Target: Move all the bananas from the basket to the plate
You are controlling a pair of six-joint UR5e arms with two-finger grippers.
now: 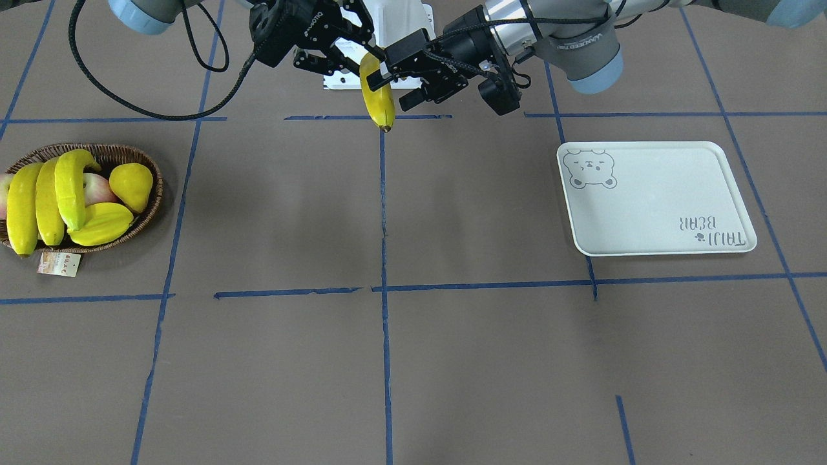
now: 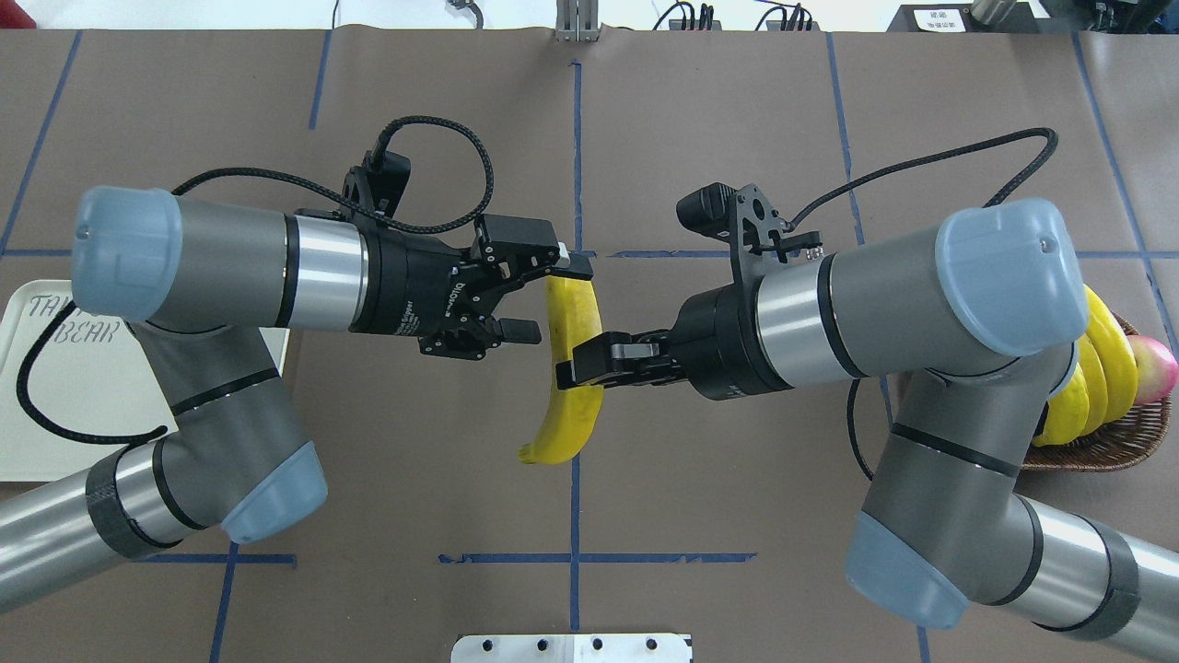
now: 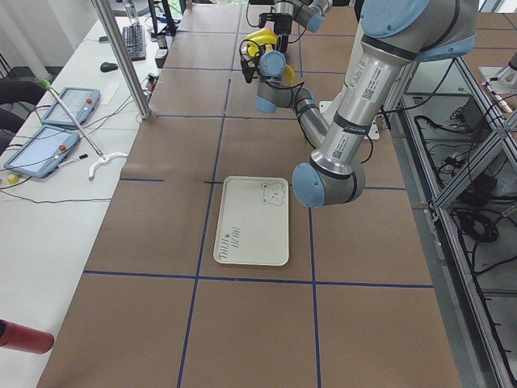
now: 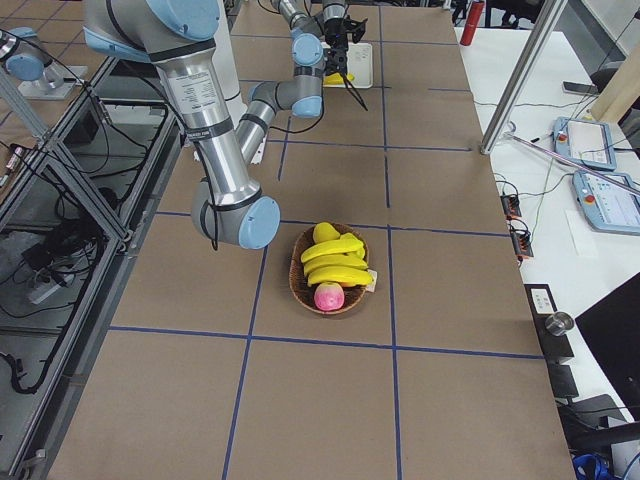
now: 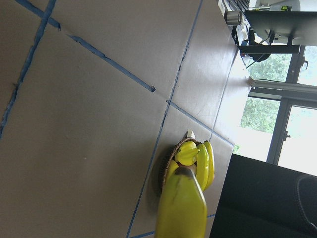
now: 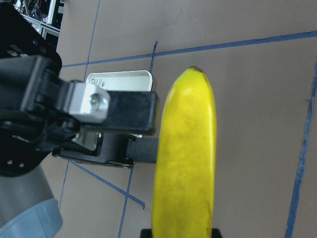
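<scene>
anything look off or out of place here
Nothing spilled or damaged. One oddity: a long yellow banana hangs in mid-air over the middle of the brown table, the right gripper shut on it, the open left gripper at its end. The dark-brown woven wicker basket and pale rectangular bear tray lie flat.

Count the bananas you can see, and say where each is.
5. One banana is in the air, gripped by the right gripper. Four bananas lie together in the basket; more might be hidden underneath.
</scene>
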